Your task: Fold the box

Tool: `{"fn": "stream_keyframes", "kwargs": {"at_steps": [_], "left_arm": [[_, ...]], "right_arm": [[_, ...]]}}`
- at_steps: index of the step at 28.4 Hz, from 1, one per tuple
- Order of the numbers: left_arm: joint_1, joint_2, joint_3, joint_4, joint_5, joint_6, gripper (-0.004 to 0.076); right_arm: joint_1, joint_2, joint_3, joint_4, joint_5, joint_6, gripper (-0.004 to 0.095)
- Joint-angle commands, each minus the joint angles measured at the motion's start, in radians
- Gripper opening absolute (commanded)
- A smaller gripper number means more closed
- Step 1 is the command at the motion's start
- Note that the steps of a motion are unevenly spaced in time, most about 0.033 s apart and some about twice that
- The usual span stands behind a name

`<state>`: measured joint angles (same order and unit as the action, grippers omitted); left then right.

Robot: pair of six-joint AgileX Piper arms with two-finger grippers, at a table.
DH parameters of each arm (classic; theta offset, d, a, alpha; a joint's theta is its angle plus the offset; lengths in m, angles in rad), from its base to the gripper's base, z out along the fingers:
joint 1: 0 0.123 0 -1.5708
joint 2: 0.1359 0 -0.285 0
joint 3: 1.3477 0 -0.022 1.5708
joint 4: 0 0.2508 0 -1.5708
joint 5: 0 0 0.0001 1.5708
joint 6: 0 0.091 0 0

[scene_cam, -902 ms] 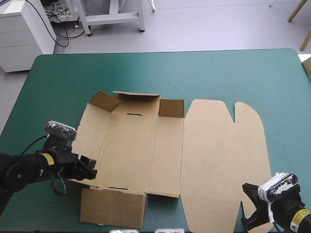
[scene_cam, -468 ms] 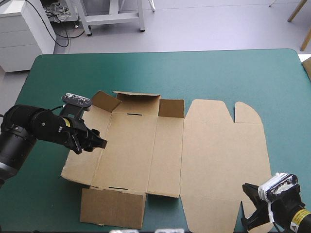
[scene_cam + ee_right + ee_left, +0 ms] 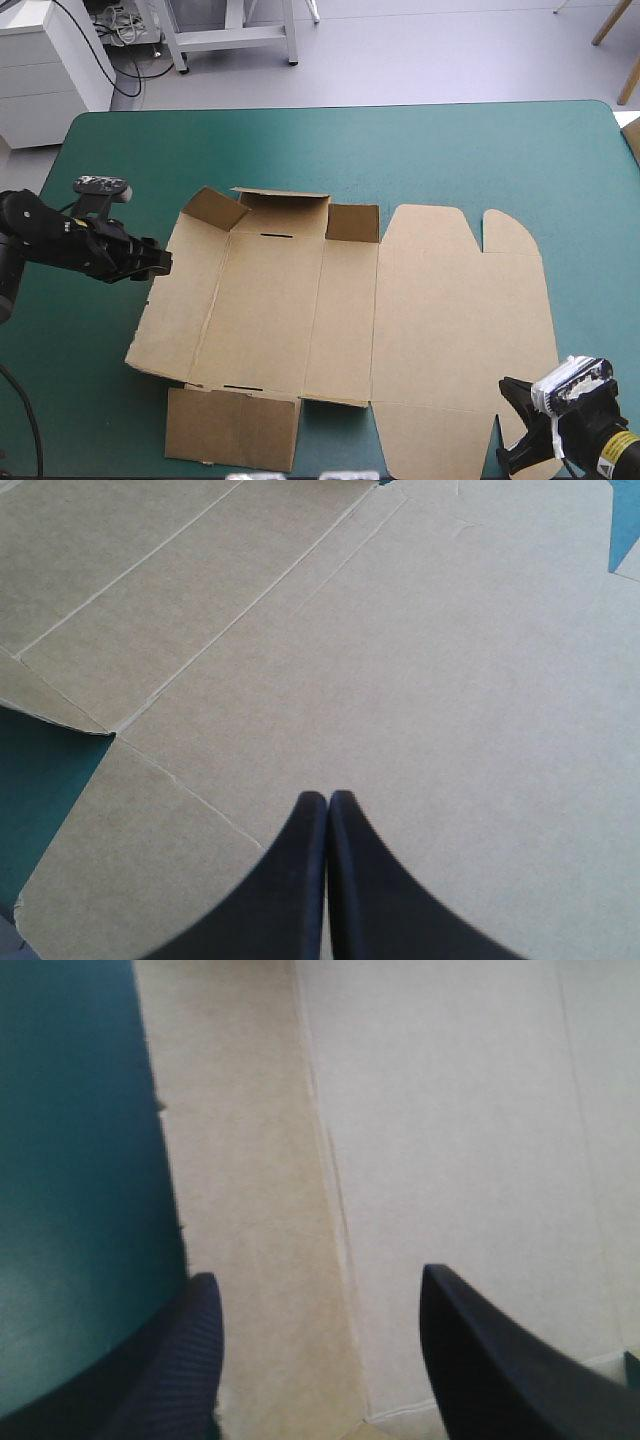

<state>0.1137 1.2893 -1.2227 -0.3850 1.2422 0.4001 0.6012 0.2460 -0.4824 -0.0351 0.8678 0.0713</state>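
Left hand hovers at the frame's left, fingers spread wide and holding nothing, its tips just beside the left panel of the brown box. Right hand, at lower right, has its black fingers pressed together in one point over the box's near right corner, gripping nothing that shows. The box lies open across the middle of the teal-green desk. Its lid panel lies flat at right, short flaps stand raised along the upper edge of its left half, and one flap lies flat at lower left.
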Motion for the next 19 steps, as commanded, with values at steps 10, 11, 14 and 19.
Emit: {"fn": "stream_keyframes", "kwargs": {"at_steps": [10, 11, 14, 19], "left_arm": [[0.152, 0.085, 0.028, -0.045, 0.036, 0.087, 0.0419], [0.156, 0.089, 0.035, -0.049, 0.036, 0.089, 0.0419], [0.165, 0.096, 0.061, -0.044, 0.036, 0.101, 0.0418], [0.217, 0.097, 0.109, -0.07, 0.036, 0.143, 0.0418]], "right_arm": [[-0.007, 0.009, -0.027, -0.002, -0.067, -0.001, -0.002], [-0.007, 0.009, -0.027, -0.002, -0.067, -0.001, -0.002], [-0.007, 0.009, -0.027, -0.002, -0.067, -0.001, -0.002], [-0.007, 0.009, -0.027, -0.002, -0.065, 0.002, -0.002]]}}
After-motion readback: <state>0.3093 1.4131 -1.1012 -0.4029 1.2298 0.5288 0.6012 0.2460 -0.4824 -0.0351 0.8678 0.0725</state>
